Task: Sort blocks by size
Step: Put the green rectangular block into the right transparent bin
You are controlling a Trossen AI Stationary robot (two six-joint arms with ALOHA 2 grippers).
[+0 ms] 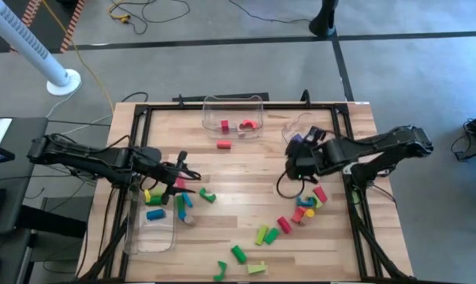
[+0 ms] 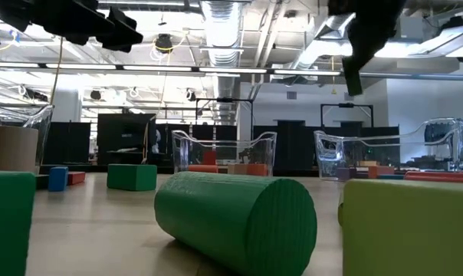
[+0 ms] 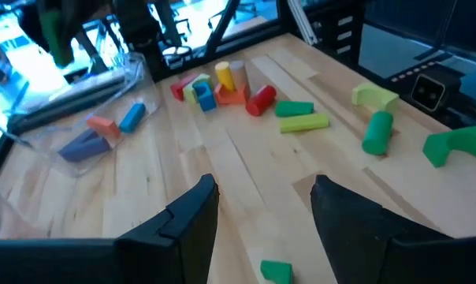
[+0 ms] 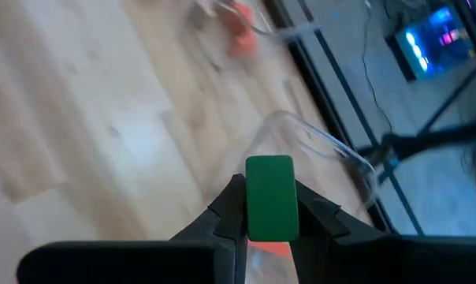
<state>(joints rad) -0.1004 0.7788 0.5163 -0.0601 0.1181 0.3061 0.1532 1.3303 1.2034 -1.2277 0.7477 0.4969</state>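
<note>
Blocks in several colours lie on the wooden table: a cluster (image 1: 305,207) near the right, green ones (image 1: 238,254) by the near edge, and a red one (image 1: 224,144) toward the far side. My right gripper (image 1: 295,166) hangs over the table's right half, shut on a green block (image 4: 269,189). My left gripper (image 1: 189,172) is open above the table's left half, with nothing between its fingers (image 3: 192,213); a small green block (image 3: 276,270) lies on the table below it. My right gripper pinches the green block by its two opposite sides (image 4: 251,207) between the two fingers. The block's free end sticks out past the fingertips. The fingers slant downward, and the block is lifted clear of the table, above a clear bin's rim (image 4: 321,143).
A clear bin (image 1: 234,118) at the far centre holds red blocks, a second bin (image 1: 305,130) stands at the far right, and a third (image 1: 151,225) at the near left holds several blocks. A black frame (image 1: 356,197) runs around the table.
</note>
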